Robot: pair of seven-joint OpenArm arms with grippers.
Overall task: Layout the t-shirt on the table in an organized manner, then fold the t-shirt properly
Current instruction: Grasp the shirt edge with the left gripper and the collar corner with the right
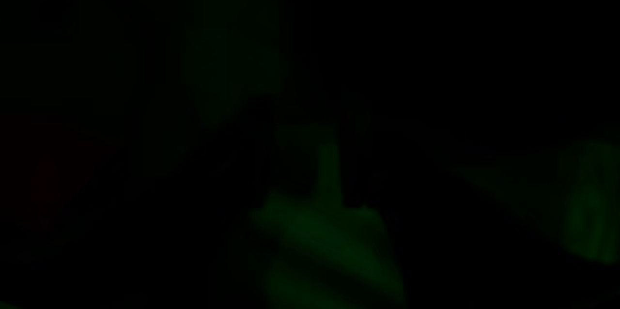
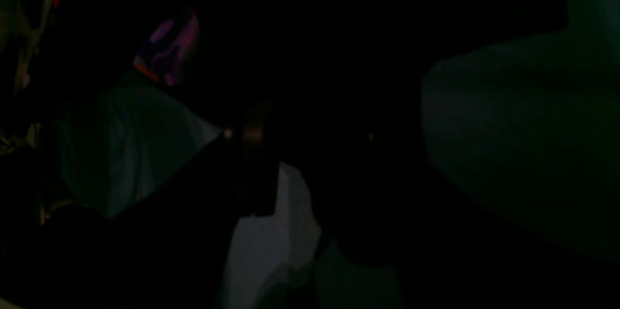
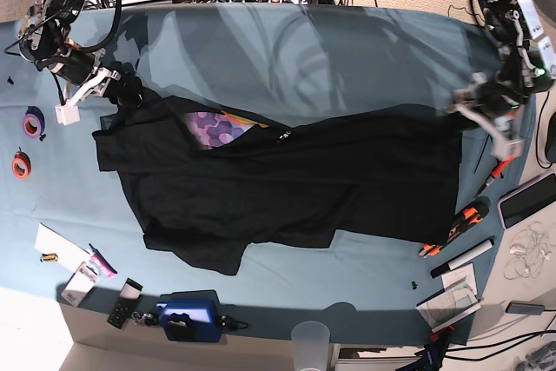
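The t-shirt [image 3: 287, 184] lies spread across the middle of the table [image 3: 347, 41], its purple-orange print [image 3: 217, 126] showing at a fold. The right gripper [image 3: 117, 86] is part open at its upper corner; the left gripper [image 3: 465, 113] sits at the opposite edge; whether it holds cloth cannot be told, the wrist views being too dark.

T-shirt [image 3: 287, 184] (rumpled) across table [image 3: 347, 49]

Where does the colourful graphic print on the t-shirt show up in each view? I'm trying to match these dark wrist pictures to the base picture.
Left wrist: too dark to tell; no print can be made out.
Right wrist: graphic print at upper left, a purple patch with an orange edge.
Base: print left of centre, on the black t-shirt.
Shared landmark: the teal table, seen pale in the right wrist view.
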